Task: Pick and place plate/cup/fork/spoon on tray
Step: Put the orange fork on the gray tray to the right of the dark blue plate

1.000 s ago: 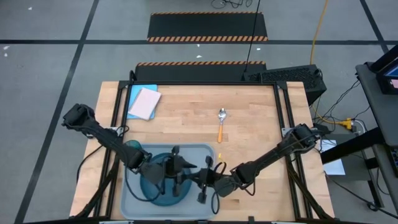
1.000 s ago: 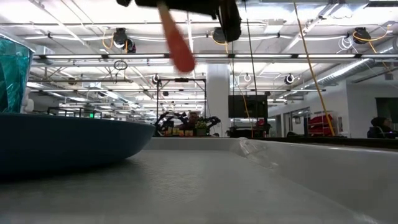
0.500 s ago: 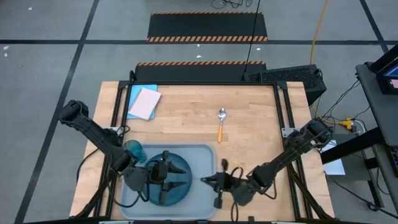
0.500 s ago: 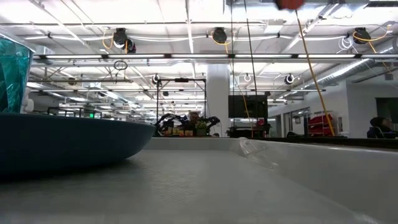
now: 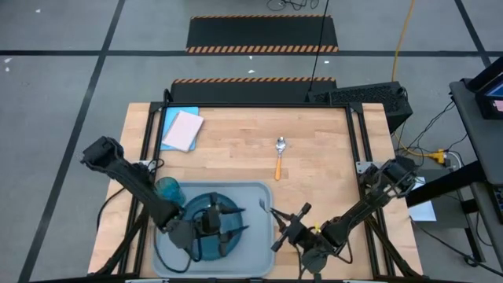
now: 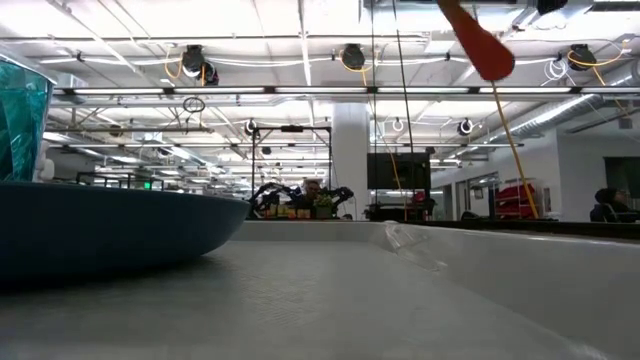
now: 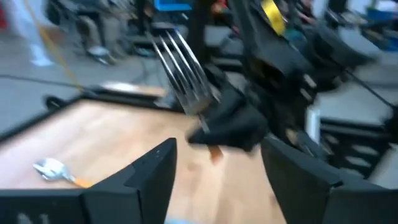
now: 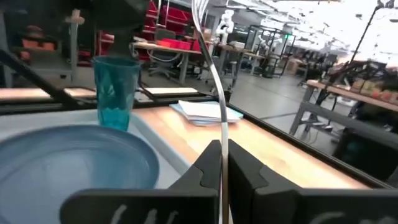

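The dark teal plate (image 5: 206, 236) lies on the grey-blue tray (image 5: 255, 192). The teal cup (image 5: 167, 189) stands upright in the tray's far left corner. The spoon (image 5: 279, 157) lies on the bare wood at mid-table. My right gripper (image 5: 284, 233) is at the tray's right rim and is shut on the fork (image 5: 273, 214). The fork's red-orange handle end (image 6: 482, 47) shows at the top of the low view. My left gripper (image 5: 233, 222) is open and empty above the plate, facing the fork (image 7: 184, 70). My right gripper pinches the fork between its two shut fingers (image 8: 205, 168), about where the metal neck (image 8: 222, 134) meets the handle. The tines (image 8: 203, 18) stick out beyond the fingertips. The fork is lifted clear and tilted, its handle end (image 6: 482, 47) hanging above the tray.
A flat blue-and-pink rectangle (image 5: 181, 130) lies at the table's far left corner. The tray's floor right of the plate (image 6: 330, 300) is bare. Black frame rails run along the table's left and right edges.
My right gripper has carried the fork from above the tray's right part toward the table's right edge, to the tray's right rim. The fork has turned in the air, its handle end swinging up and then partly down again. My left gripper has shifted slightly above the plate.
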